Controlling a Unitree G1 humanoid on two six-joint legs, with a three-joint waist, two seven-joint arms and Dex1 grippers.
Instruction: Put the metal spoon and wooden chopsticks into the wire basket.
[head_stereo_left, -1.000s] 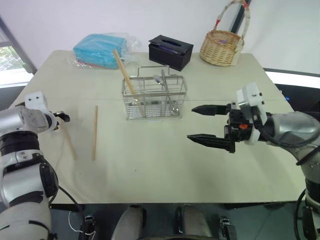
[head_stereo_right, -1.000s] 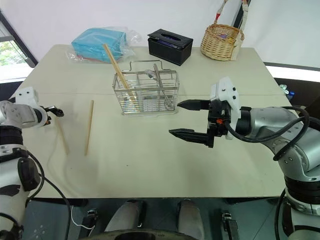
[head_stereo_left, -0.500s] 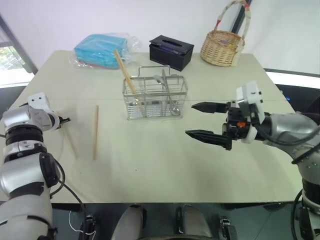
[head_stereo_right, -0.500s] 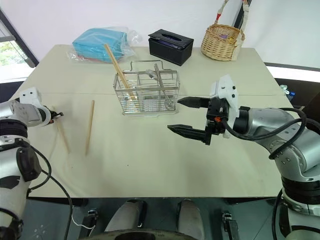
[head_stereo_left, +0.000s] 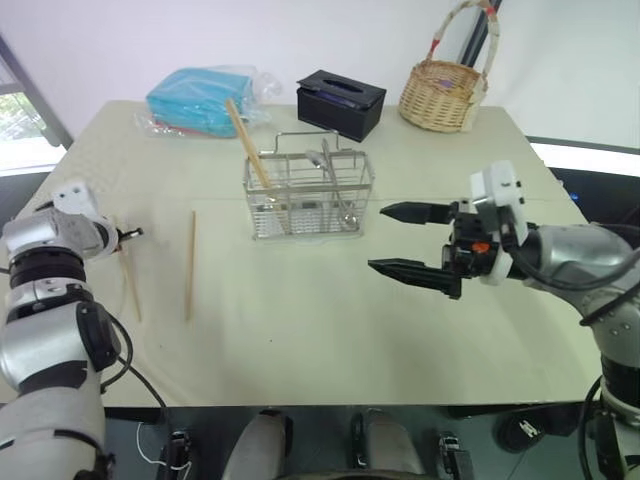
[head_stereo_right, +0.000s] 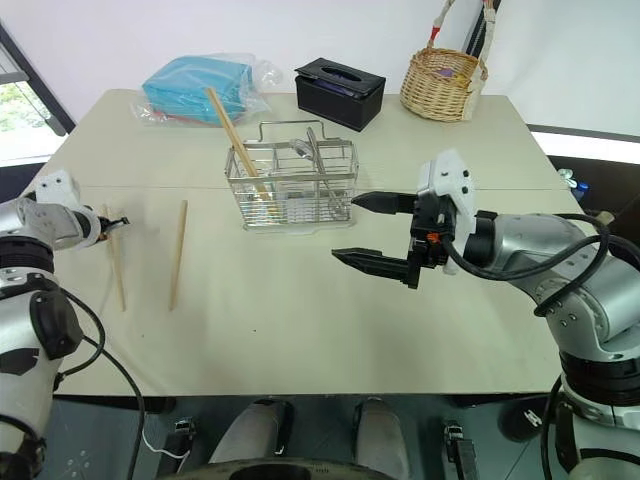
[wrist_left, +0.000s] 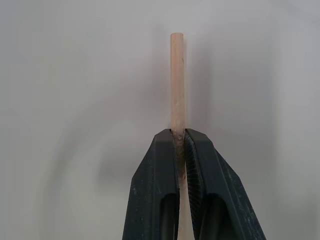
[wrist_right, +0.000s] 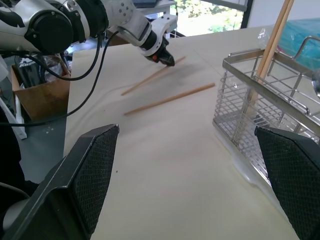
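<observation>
My left gripper (head_stereo_left: 130, 235) is shut on the near-left wooden chopstick (head_stereo_left: 130, 285), gripping one end while the other end rests on the table. In the left wrist view the stick (wrist_left: 177, 80) pokes out past the closed fingers. A second chopstick (head_stereo_left: 190, 265) lies flat beside it. Two more lean upright in the wire basket (head_stereo_left: 305, 212), where the metal spoon (head_stereo_left: 335, 185) also rests. My right gripper (head_stereo_left: 378, 238) hovers open and empty to the right of the basket, pointing left.
At the back of the table stand a black tissue box (head_stereo_left: 341, 103), a wicker basket with a looped handle (head_stereo_left: 442, 95) and a blue pack in clear plastic (head_stereo_left: 200, 100). The table's left edge (head_stereo_left: 40, 195) is close to my left gripper.
My left gripper has shut on the end of the near-left chopstick; the stick's free end has swung a little left. The right gripper has stayed still.
</observation>
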